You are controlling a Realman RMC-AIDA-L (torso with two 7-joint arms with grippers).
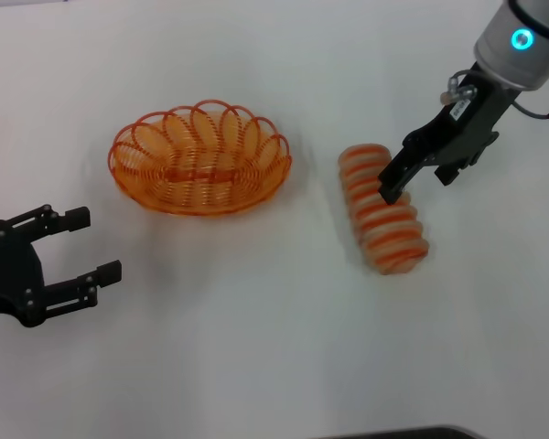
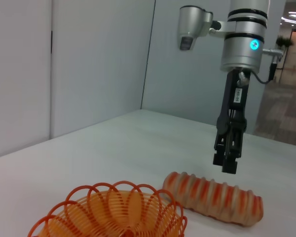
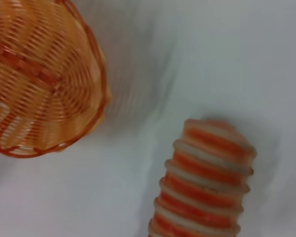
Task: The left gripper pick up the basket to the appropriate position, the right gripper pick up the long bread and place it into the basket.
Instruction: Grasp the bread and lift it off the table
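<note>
Ridged long bread (image 1: 382,209) beside wire basket (image 1: 199,158); left gripper (image 1: 78,245) jaws released.

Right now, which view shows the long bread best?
The head view: the whole long bread lies on the table, the right gripper above its middle. The left wrist view shows it side-on, below the gripper. The right wrist view shows only one end.

In the right wrist view the basket (image 3: 39,74) ran off the frame's edge, and the long bread (image 3: 204,182) was cut off too — its far end unseen. The left wrist view clipped the basket's (image 2: 113,212) lower part. The right gripper (image 1: 391,190) covered a strip of bread — contact could not be told.
</note>
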